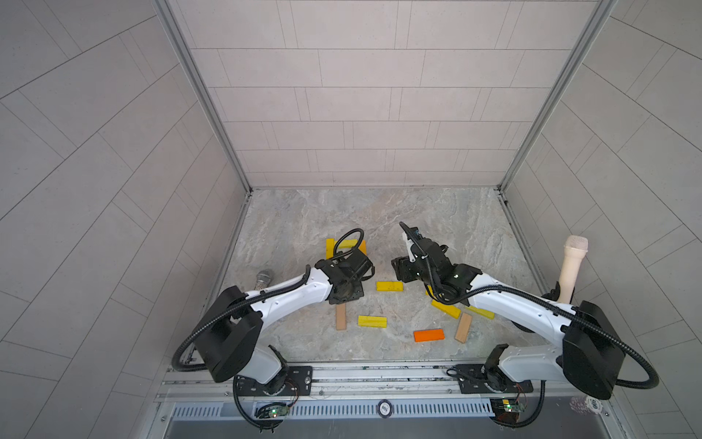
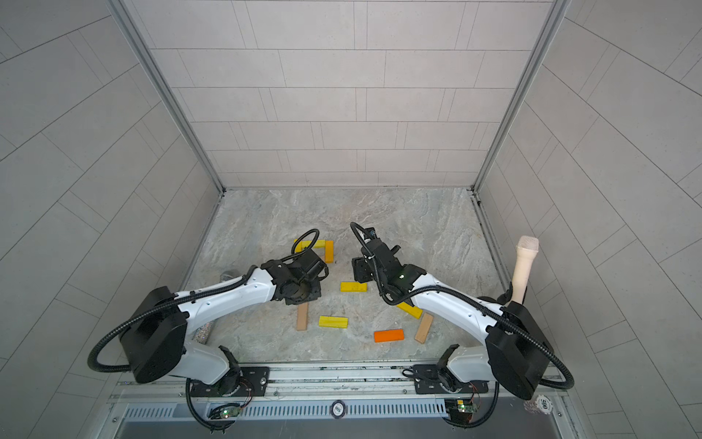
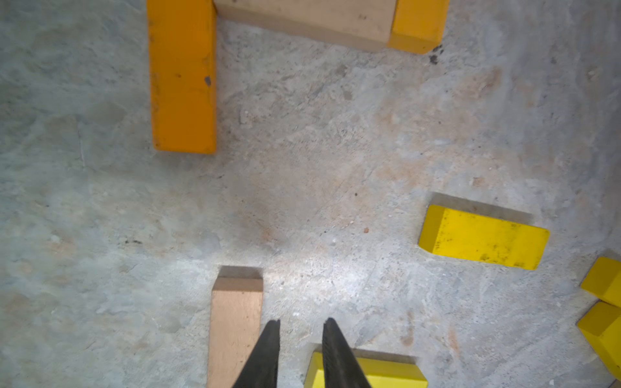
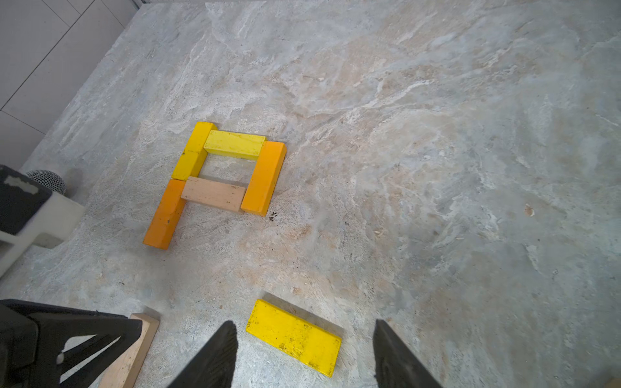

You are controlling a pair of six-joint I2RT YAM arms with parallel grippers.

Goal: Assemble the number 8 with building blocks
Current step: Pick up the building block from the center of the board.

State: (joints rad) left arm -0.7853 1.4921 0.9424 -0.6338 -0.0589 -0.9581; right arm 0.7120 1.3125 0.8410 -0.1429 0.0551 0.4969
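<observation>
Tabletop (image 1: 380, 220) of veined stone, tiled walls (image 1: 361, 95)

Five bars joined as the unfinished number 8 (image 4: 213, 198), eight loose building blocks (image 1: 389, 286) near it, one cream cylinder (image 1: 571, 266), one silver cylinder (image 1: 264, 278)

Grey tiled walls (image 1: 361, 95) enclose a marbled stone floor (image 1: 342, 213), seemingly evenly lit.

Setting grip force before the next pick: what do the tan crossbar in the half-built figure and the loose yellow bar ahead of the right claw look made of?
Tan crossbar: seemingly bare wood, matte, faint grain and specks. Yellow bar: probably painted wood, matte coat, dark scuffs; material beneath is hidden.
</observation>
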